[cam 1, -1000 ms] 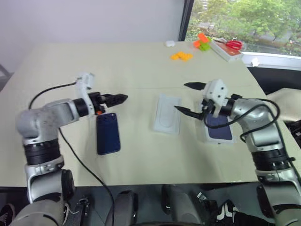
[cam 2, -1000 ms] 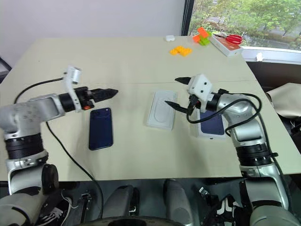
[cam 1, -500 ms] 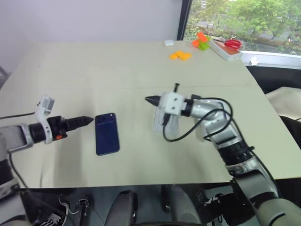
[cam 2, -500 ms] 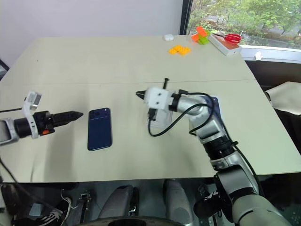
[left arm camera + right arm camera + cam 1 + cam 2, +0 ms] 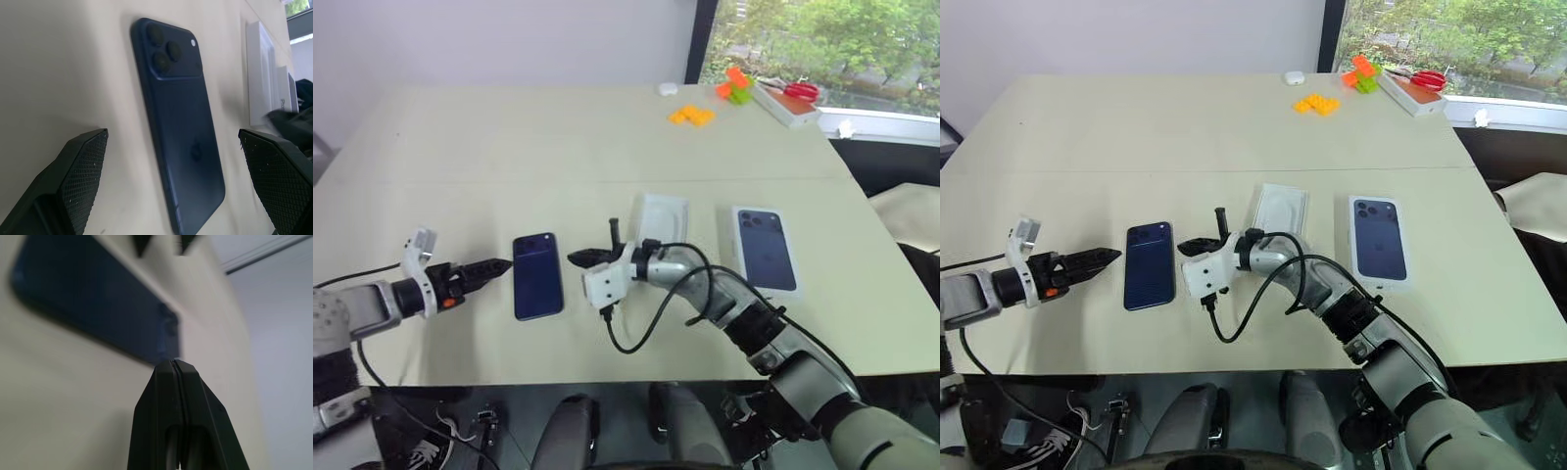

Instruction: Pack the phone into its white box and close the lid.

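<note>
Phone (image 5: 536,275) flat on table (image 5: 509,157), between both grippers' fingers.

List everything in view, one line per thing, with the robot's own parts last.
phone: 1, dark navy, lying flat left of table centre.
box base: 1, white, open, centre of table.
lid: 1, white rim with printed blue phone, right of the box base.
blocks: several, orange, far side; more orange and green ones beyond.
scissors: 1, red handles, on a flat white thing, far right corner.
table: 1, beige.
left end effector: open, left of the phone.
right end effector: shut, right of the phone.
</note>
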### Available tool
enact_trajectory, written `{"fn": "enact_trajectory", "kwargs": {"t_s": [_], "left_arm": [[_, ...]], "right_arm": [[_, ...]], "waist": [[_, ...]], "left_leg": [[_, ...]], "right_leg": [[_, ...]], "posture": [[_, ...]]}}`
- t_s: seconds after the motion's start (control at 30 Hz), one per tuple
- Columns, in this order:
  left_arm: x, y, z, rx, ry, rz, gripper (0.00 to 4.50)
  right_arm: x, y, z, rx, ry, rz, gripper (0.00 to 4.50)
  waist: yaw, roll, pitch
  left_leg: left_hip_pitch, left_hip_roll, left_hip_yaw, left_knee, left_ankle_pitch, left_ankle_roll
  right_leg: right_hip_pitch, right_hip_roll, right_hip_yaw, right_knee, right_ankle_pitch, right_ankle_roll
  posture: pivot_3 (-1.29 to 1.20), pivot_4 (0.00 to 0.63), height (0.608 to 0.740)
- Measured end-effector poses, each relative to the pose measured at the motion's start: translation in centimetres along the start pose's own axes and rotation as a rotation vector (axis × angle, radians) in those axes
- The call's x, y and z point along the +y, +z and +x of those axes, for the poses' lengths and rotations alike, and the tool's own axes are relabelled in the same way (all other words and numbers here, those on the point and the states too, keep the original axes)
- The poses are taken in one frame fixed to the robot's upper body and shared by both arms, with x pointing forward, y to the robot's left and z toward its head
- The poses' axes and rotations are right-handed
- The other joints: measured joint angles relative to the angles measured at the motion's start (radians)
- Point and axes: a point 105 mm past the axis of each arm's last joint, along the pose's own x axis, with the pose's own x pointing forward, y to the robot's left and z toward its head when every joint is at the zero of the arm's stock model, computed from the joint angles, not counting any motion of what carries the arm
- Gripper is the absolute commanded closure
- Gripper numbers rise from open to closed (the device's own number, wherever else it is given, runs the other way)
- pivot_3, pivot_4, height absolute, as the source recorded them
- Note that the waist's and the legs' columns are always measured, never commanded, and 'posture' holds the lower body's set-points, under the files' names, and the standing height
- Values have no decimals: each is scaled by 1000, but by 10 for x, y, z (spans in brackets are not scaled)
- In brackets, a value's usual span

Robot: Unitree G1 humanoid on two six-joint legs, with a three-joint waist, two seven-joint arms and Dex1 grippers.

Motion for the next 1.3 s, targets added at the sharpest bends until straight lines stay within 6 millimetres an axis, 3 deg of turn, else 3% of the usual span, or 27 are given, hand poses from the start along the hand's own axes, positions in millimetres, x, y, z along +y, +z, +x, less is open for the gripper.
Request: {"fn": "enact_trajectory", "kwargs": {"t_s": [0.13, 0.33, 0.57, 0.7, 0.83, 0.97, 1.3], "left_arm": [[-5, -5, 7, 8, 17, 20, 0], [-8, -11, 15, 21, 62, 44, 0], [-6, -12, 18, 17, 76, 28, 0], [-7, -12, 19, 14, 64, 24, 0], [-7, -12, 19, 14, 68, 25, 0], [-6, -12, 20, 16, 69, 23, 0], [-8, -15, 26, 12, 62, 18, 0]], "right_arm": [[13, -8, 6, 33, 12, -5, 4486], [11, -5, 17, 41, 27, -149, 4486], [13, 2, 28, 56, 131, -182, 4486], [15, 7, 25, 78, 230, -45, 4486], [21, 17, 19, 88, 303, 263, 4486], [19, 16, 19, 134, 357, 414, 4486], [12, 9, 43, 158, 270, 471, 4486]], "waist": [[-4, 0, 0], [-13, -1, -2], [-25, 0, -5], [-22, 0, -5], [-21, 1, -5], [-21, 3, -7], [-21, 9, -12]], "left_leg": [[2, 0, -1, 0, 1, -2], [18, 2, -2, -4, 1, -2], [19, 1, -5, -5, 1, -2], [18, 0, -6, -5, 1, -2], [17, 0, -7, -5, 1, -2], [18, 0, -7, -5, 1, -2], [18, 0, -7, -6, 1, -3]], "right_leg": [[1, 1, 0, 1, 1, -1], [16, 3, 0, -1, 0, -2], [17, 3, -2, 0, -1, -2], [17, 2, -3, -1, -1, -2], [17, 2, -4, 0, -1, -2], [17, 2, -4, 0, -1, -2], [17, 1, -5, -1, -1, -2]], "posture": [[0, 150, 740], [0, 150, 740], [0, 150, 740], [0, 150, 740], [0, 150, 740], [0, 150, 740], [0, 150, 740]]}}
